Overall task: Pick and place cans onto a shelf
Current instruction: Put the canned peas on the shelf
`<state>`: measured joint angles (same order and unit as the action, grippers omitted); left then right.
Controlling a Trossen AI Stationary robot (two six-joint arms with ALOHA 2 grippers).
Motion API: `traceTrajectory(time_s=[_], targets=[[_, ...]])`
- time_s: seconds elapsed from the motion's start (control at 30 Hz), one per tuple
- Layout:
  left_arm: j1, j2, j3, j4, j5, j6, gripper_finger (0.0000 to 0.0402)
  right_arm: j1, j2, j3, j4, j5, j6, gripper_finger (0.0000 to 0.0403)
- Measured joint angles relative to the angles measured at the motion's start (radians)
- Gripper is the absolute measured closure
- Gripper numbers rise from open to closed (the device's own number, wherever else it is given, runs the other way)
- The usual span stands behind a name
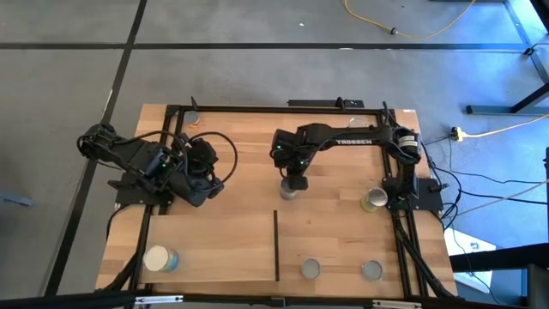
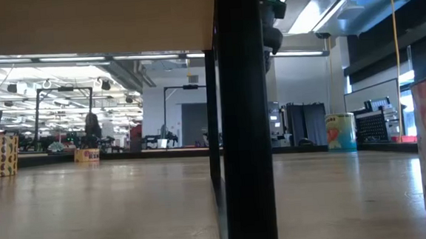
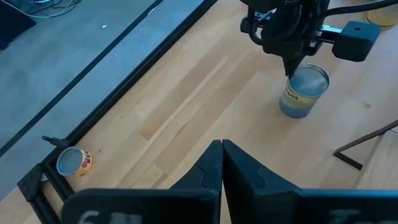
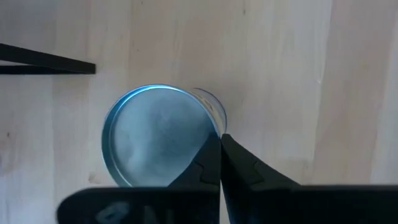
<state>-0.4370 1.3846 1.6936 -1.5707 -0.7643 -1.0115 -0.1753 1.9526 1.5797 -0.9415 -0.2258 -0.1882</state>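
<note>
- High view: the right gripper (image 1: 294, 183) hangs over the middle of the table (image 1: 240, 167), directly above an upright grey-topped can (image 1: 288, 192) standing beside the end of the thin black strip (image 1: 275, 245).
- Right wrist view shows its jaws pressed together at the can's rim (image 4: 163, 134), gripping nothing; the can stands free.
- Left gripper (image 1: 208, 182) waits at the table's left side, jaws also closed and empty.
- Other cans stand along the near edge (image 1: 310, 269) and near the right arm's base (image 1: 374, 200).
- Judged step: the pick has missed. Next, the jaws likely must reopen and straddle the can before lifting.
</note>
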Motion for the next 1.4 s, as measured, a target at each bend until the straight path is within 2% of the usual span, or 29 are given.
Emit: traceTrajectory(time_s=[0.23,0.63,0.8,1.07,1.17,1.4], targets=[[0.000,0.000,0.000,0.000,0.000,0.001,0.0401,0.000,0.003,0.082,-0.057,0.093,-0.001,0.0401],[-0.008,0.000,0.000,0.000,0.000,0.028,0.0401,0.000,0.001,0.308,-0.178,0.092,-0.002,0.0403],[-0.008,0.000,0.000,0.000,0.000,0.038,0.0401,0.011,0.000,0.426,-0.240,0.147,0.001,0.0403],[-0.008,0.000,0.000,0.000,0.000,0.079,0.0401,0.058,-0.001,0.599,-0.294,0.164,0.054,0.0403],[-0.008,0.000,0.000,0.000,0.000,0.079,0.0401,0.086,-0.002,0.647,-0.312,0.212,0.058,0.0403],[-0.008,0.000,0.000,0.000,0.005,0.079,0.0401,0.144,-0.002,0.727,-0.315,0.216,0.132,0.0403]])
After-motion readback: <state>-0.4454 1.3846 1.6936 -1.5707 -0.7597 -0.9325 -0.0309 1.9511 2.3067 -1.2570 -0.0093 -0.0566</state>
